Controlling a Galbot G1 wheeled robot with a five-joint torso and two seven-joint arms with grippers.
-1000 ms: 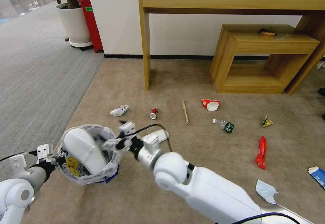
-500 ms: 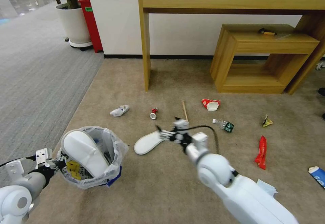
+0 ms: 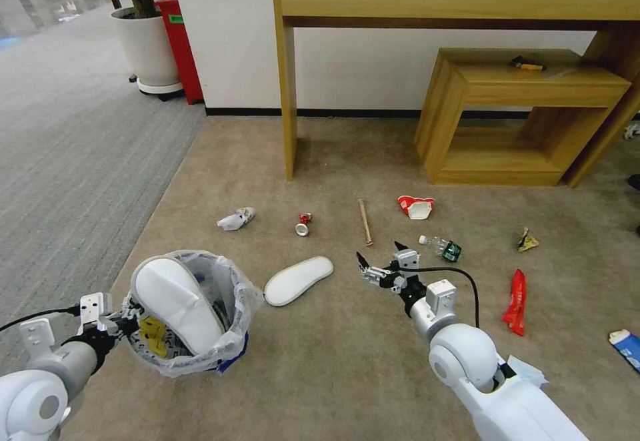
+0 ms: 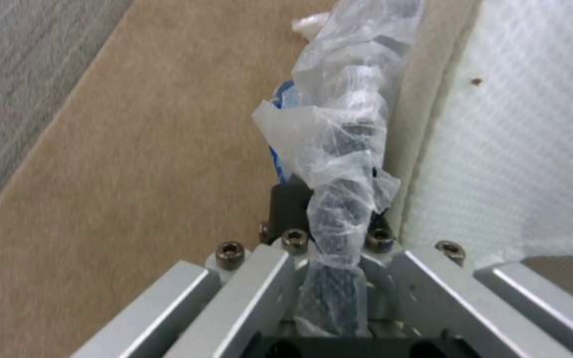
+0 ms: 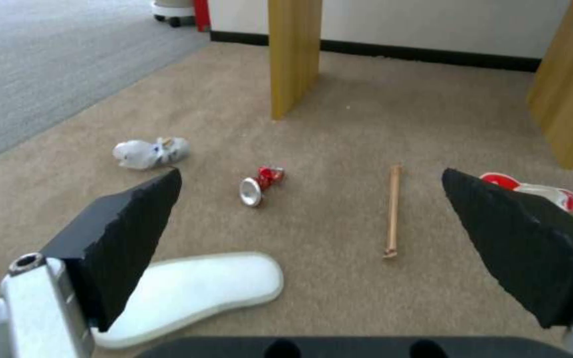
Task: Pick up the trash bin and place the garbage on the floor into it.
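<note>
The trash bin (image 3: 220,351), dark with a white bag liner (image 4: 339,149), is at lower left with my left gripper (image 3: 125,317) shut on its near rim (image 4: 333,278). One white slipper sole (image 3: 175,302) stands inside it, also seen close up as a white textured sole (image 4: 519,124). A second sole (image 3: 299,281) (image 5: 194,291) lies flat on the carpet. Just right of it, well above the floor, my right gripper (image 3: 381,259) (image 5: 311,174) is open and holds nothing. Beyond lie a crushed can (image 3: 303,223) (image 5: 260,183), wooden stick (image 3: 364,221) (image 5: 393,211), paper cup (image 3: 415,205) and bottle (image 3: 441,246).
More litter: crumpled wrapper (image 3: 235,218), yellow wrapper (image 3: 527,239), red wrapper (image 3: 515,292), blue-white pack (image 3: 627,347), pale mask (image 3: 525,372). A wooden desk (image 3: 288,94) and low shelf (image 3: 527,114) stand against the wall. Planter (image 3: 147,47) and red box (image 3: 179,47) are far left.
My right arm has swung away from the bin to the right, past the sole on the floor, and hangs open. The bin with the sole in it has barely shifted.
</note>
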